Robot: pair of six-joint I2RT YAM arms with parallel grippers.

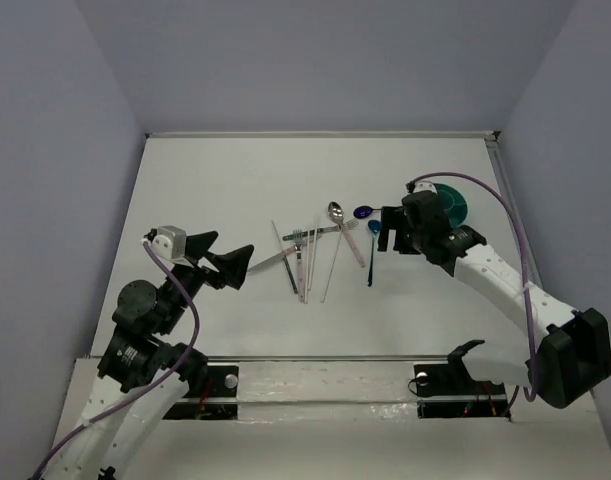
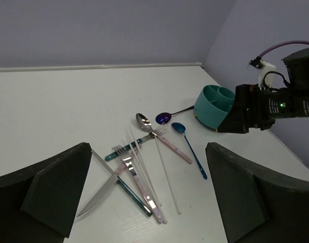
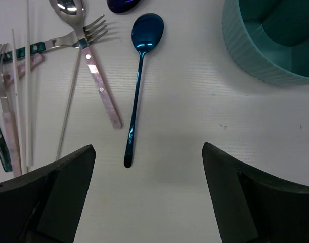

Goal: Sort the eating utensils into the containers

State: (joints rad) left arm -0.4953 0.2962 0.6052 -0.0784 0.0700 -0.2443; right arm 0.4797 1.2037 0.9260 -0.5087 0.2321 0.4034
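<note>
The utensils lie in a loose pile mid-table: a silver spoon (image 1: 335, 211), a blue spoon (image 1: 372, 250), a dark blue spoon bowl (image 1: 362, 212), forks, a knife (image 2: 101, 190) and white chopsticks (image 2: 164, 172). The teal cup (image 1: 450, 203) stands at the right, partly hidden by the right arm. My right gripper (image 1: 390, 232) is open and empty, hovering between the pile and the cup. In its wrist view the blue spoon (image 3: 139, 81) lies just ahead, with the cup (image 3: 275, 40) at the upper right. My left gripper (image 1: 230, 250) is open and empty, left of the pile.
The cup (image 2: 214, 106) has inner dividers. A pink-handled silver spoon lies beside the blue spoon. Teal-handled pieces cross under the chopsticks at the pile's left. Grey walls enclose the white table on the far side and both sides.
</note>
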